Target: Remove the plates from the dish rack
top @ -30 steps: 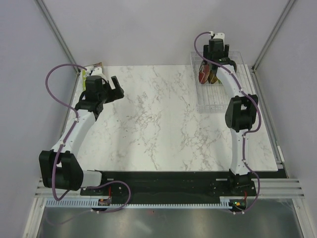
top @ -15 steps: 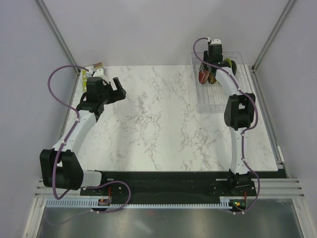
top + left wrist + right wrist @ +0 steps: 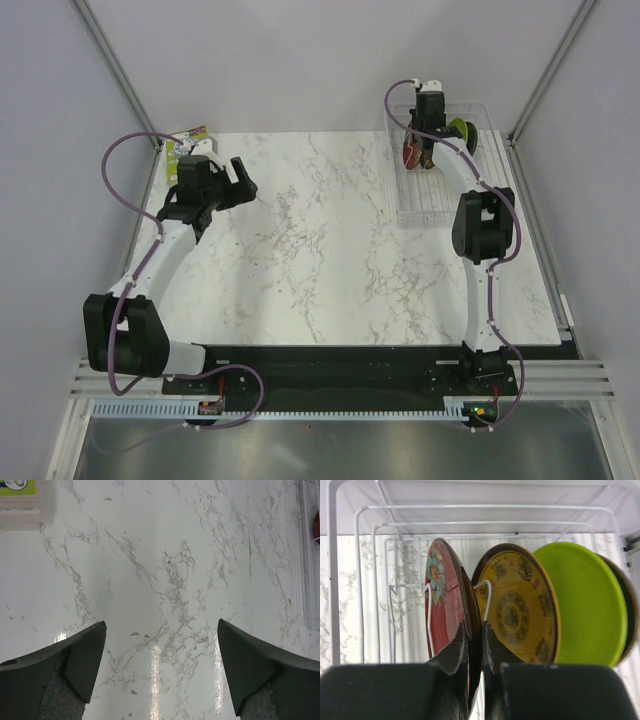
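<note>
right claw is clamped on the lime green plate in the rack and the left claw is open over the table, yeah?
No. The right claw is shut on the red flowered plate, not the lime green plate, which stands untouched further along the rack; the right wrist view shows it. The left claw is indeed open over the table.

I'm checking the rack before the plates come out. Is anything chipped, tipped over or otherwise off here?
Nothing stands out. The red floral plate, yellow-patterned plate and lime green plate stand on edge in the dish rack, no chips visible. The right gripper is shut on the red one's rim.
</note>
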